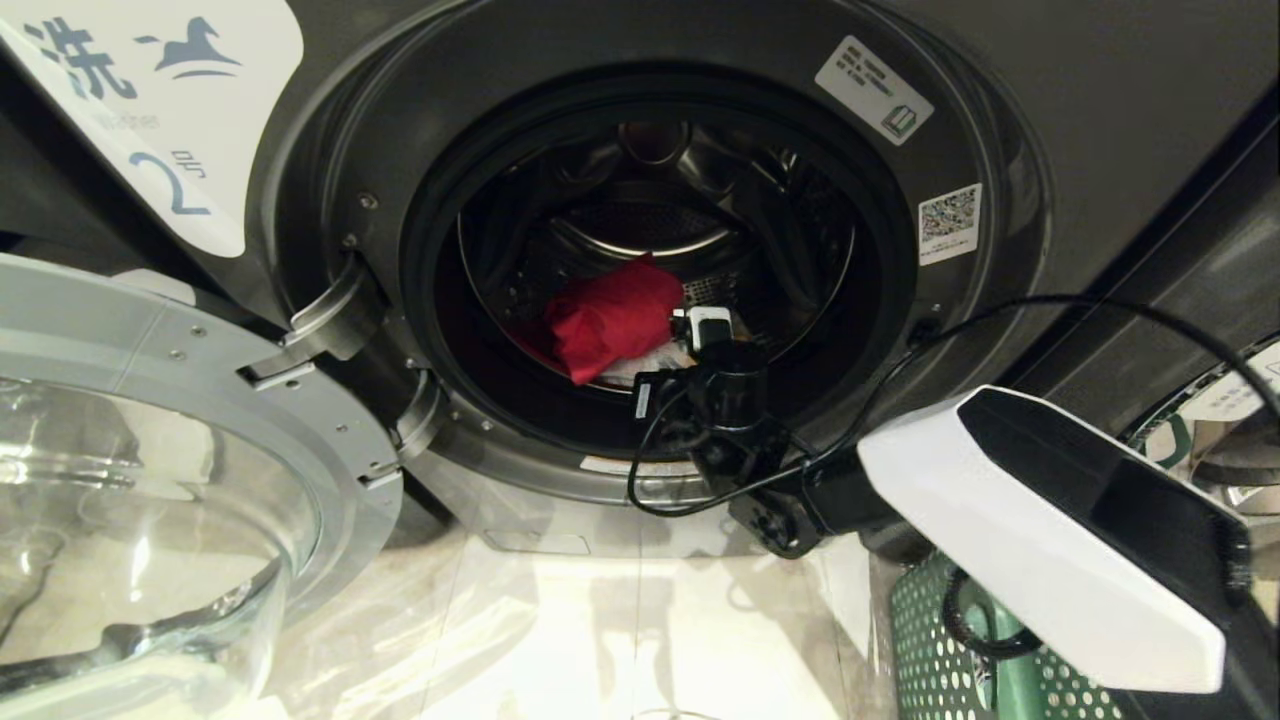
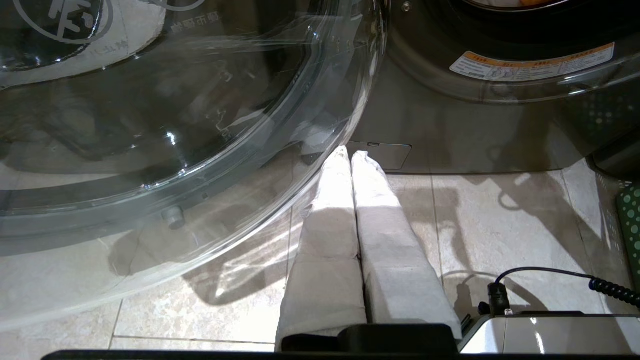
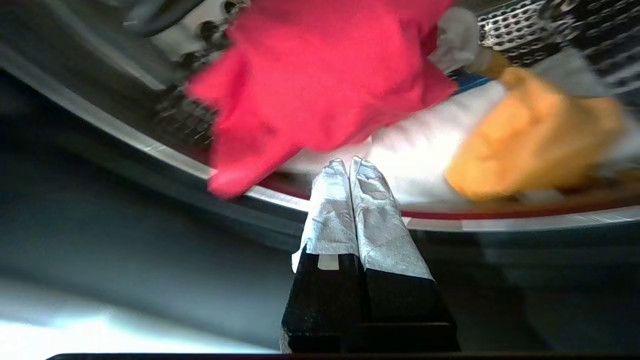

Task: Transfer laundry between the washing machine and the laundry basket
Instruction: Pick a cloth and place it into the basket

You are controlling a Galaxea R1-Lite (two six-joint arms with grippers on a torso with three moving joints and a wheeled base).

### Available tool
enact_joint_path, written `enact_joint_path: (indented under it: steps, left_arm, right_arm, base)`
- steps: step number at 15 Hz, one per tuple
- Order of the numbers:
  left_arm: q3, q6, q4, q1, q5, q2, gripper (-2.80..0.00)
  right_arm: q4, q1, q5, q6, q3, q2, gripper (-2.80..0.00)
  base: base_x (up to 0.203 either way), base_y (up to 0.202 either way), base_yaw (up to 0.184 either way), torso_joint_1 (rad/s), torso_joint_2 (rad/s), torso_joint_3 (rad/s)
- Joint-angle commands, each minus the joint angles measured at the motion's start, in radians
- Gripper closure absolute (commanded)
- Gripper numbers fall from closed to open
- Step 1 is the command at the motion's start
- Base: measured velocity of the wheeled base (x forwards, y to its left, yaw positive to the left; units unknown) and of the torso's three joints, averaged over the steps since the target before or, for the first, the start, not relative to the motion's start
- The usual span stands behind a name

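Laundry, red: My target load includes a bright red-pink garment, bunched and creased, lying at the bottom of the drum toward its front edge. In my right wrist view the same red cloth hangs over the drum lip.
Laundry, other: A white garment lies flat under the red one; an orange-yellow garment is crumpled on top of the white, beside the red.
Washing machine: Dark grey front loader with a white label bearing a horse logo and the number 2. The door opening is uncovered, and the perforated steel drum is visible inside.
Laundry basket: Green perforated plastic, on the floor at the lower right corner of the washer front, partly hidden behind my right forearm.
Obstructions: The chrome-rimmed glass door is swung out to my left. A black cable loops from my right arm across the door ring.
Right gripper: Reaches through the door opening, fingertips just above the drum's front lip, near the red garment. Fingers pressed together with nothing between them.
Left gripper: Parked low over the tiled floor, pointing at the washer base just beside the glass door. Fingers closed and empty.
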Motion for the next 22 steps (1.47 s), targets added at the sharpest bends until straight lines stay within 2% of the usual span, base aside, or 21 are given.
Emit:
enact_joint_path:
  steps: [1, 4, 6, 10, 13, 14, 17, 19, 22]
  left_arm:
    - [0.000, -0.001, 0.000, 0.000, 0.000, 0.001, 0.00]
    - [0.000, 0.000, 0.000, 0.000, 0.000, 0.001, 0.00]
    - [0.000, -0.002, 0.000, 0.000, 0.000, 0.001, 0.00]
    - [0.000, 0.000, 0.000, 0.000, 0.000, 0.001, 0.00]
    - [0.000, -0.002, 0.000, 0.000, 0.000, 0.001, 0.00]
    - [0.000, 0.000, 0.000, 0.000, 0.000, 0.001, 0.00]
    - [0.000, 0.000, 0.000, 0.000, 0.000, 0.001, 0.00]
    - [0.000, 0.000, 0.000, 0.000, 0.000, 0.001, 0.00]
    - [0.000, 0.000, 0.000, 0.000, 0.000, 0.001, 0.00]
  right_arm:
    - [-0.001, 0.017, -0.002, 0.002, 0.163, -0.202, 0.00]
    - [0.027, 0.059, 0.001, -0.002, 0.487, -0.485, 0.00]
    - [0.103, 0.097, 0.003, -0.004, 0.695, -0.682, 0.00]
    - [0.369, 0.175, -0.001, -0.012, 1.001, -1.042, 0.00]
    - [0.624, 0.139, -0.002, -0.023, 1.112, -1.270, 0.00]
    - [0.686, 0.090, -0.003, -0.027, 1.146, -1.348, 0.00]
    - [0.794, -0.193, 0.022, -0.078, 1.244, -1.585, 0.00]
    - [0.827, -0.350, 0.098, -0.164, 1.334, -1.771, 0.00]
    - [0.851, -0.512, 0.221, -0.291, 1.486, -2.087, 0.00]
  base:
    - [0.000, 0.000, 0.000, 0.000, 0.00, 0.000]
    - [0.000, 0.000, 0.000, 0.000, 0.00, 0.000]
    - [0.000, 0.000, 0.000, 0.000, 0.00, 0.000]
    - [0.000, 0.000, 0.000, 0.000, 0.00, 0.000]
    - [0.000, 0.000, 0.000, 0.000, 0.00, 0.000]
    - [0.000, 0.000, 0.000, 0.000, 0.00, 0.000]
    - [0.000, 0.000, 0.000, 0.000, 0.00, 0.000]
    - [0.000, 0.000, 0.000, 0.000, 0.00, 0.000]
    - [0.000, 0.000, 0.000, 0.000, 0.00, 0.000]
